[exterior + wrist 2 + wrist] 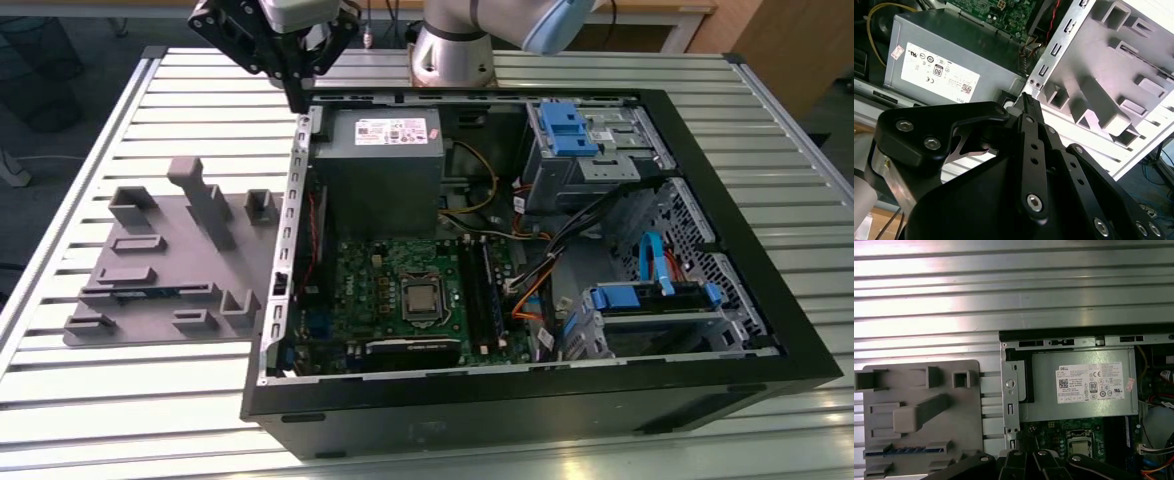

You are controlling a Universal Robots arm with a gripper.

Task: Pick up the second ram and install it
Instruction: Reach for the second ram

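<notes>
Hand [296, 98] up at the far end of the bench [134, 400], fingers drawn together and nothing between them. It hangs right over the far corner of the computer case [534, 400], on the exterior view's left side. In the second wrist view the fingertips [1025, 98] point down at the case's metal edge, just beside the power supply [380, 165].

The blue ram stick [904, 451] stands on its long edge in a long slot of the grey tray [134, 255]. It sits toward the tray's near end, well apart from the hand. The tray is on the bench just beside the case, on the exterior view's left, with several upright blocks rising from it.

There is bare bench between the tray's far edge and the hand, and more along the tray's outer side. The case lies open on its side, with the green main board [387, 270] near of the power supply. Its thin metal wall stands between the board and the tray.

The bench is ribbed, shiny metal. The arm's base [450, 60] stands at its far edge, just behind the case.
</notes>
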